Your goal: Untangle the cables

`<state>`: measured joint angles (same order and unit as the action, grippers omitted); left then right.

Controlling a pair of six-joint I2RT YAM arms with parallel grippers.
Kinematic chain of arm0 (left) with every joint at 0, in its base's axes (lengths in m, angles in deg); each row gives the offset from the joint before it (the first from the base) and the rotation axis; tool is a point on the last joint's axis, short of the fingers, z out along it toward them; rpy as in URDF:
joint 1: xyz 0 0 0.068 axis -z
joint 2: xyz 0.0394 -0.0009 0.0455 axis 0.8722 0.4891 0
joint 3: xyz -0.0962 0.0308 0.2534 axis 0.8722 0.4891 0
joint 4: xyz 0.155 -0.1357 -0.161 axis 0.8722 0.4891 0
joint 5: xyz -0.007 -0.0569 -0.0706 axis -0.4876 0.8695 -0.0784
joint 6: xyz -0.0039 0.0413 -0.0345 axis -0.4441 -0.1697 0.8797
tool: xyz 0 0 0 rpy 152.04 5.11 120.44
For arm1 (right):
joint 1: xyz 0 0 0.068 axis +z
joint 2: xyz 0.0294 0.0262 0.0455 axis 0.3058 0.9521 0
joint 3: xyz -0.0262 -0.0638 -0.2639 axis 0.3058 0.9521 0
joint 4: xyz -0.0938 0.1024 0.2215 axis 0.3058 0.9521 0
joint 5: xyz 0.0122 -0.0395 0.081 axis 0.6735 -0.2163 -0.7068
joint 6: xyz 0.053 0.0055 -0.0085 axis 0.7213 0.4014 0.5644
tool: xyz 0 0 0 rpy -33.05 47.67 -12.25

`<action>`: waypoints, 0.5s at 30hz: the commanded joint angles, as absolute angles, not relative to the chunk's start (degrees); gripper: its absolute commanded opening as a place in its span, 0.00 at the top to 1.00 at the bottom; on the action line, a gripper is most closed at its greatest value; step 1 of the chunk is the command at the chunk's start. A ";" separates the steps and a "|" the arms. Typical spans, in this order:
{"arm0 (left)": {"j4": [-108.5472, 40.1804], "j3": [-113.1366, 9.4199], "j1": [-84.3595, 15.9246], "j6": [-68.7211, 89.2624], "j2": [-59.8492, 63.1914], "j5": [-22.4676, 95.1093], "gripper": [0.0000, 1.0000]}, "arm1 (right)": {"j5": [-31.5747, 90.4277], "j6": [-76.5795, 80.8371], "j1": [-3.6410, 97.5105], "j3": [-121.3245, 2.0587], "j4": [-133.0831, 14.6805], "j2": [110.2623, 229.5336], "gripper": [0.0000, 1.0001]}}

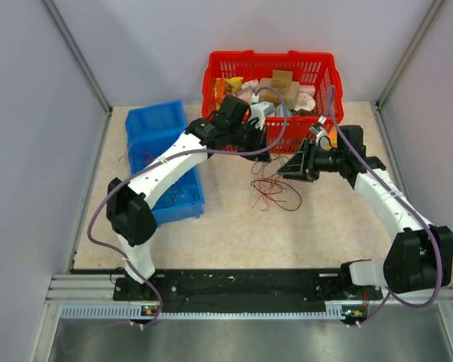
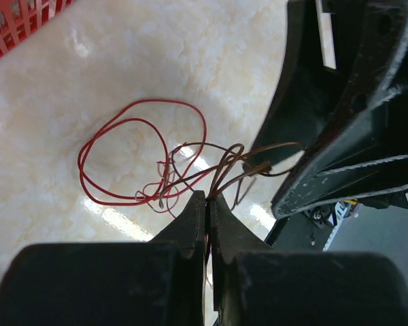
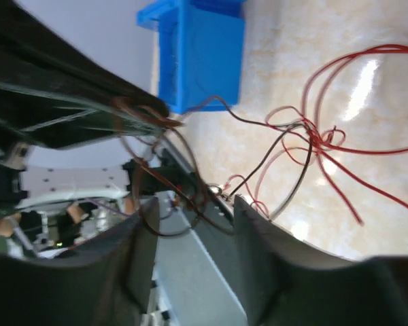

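Observation:
The cables (image 1: 274, 192) are thin red and dark-red wires lying in loose loops on the beige tabletop just before the red basket. In the left wrist view the red loops (image 2: 139, 159) spread on the table while dark strands rise to my left gripper (image 2: 208, 197), whose jaws are pressed shut on them. My right gripper (image 3: 194, 221) stands open beside it, with a dark wire loop (image 3: 183, 197) hanging loose between its fingers. From above, the left gripper (image 1: 266, 149) and right gripper (image 1: 291, 167) face each other closely over the bundle.
A red basket (image 1: 211, 79) full of mixed items stands at the back, right behind both grippers. A blue bin (image 1: 147, 124) sits at the left under the left arm and shows as the blue bin (image 3: 197, 54) in the right wrist view. Grey walls enclose the table.

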<state>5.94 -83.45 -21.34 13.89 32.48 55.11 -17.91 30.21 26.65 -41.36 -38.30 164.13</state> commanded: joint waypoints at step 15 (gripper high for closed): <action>0.09 -93.42 -23.27 24.61 23.12 58.38 1.00 | 0.67 20.88 31.08 -36.48 -50.54 166.95 0.30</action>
